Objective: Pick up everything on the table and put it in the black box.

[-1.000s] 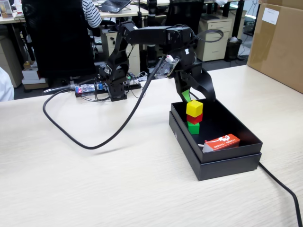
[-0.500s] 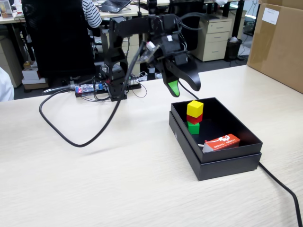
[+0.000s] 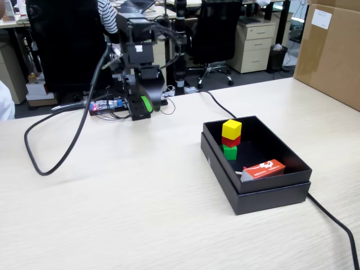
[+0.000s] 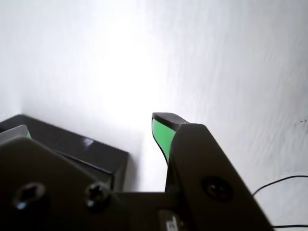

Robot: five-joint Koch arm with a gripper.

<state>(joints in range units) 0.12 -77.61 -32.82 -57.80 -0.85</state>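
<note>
The black box (image 3: 264, 198) stands on the light wooden table at the right in the fixed view. Inside it a yellow cube (image 3: 231, 129) sits on a red cube (image 3: 230, 141), which sits on a green cube (image 3: 230, 152). A red-and-white small carton (image 3: 263, 169) lies at the box's near wall. My gripper (image 3: 143, 109) hangs tip-down at the arm's base, far back left, well away from the box. In the wrist view my gripper (image 4: 91, 131) shows two green-padded fingertips (image 4: 161, 134) wide apart with nothing between them.
A thick black cable (image 3: 39, 163) loops over the table's left side; another cable (image 3: 337, 225) runs off from the box to the front right. A circuit board (image 3: 107, 106) lies by the arm's base. A cardboard box (image 3: 332, 50) stands at the back right.
</note>
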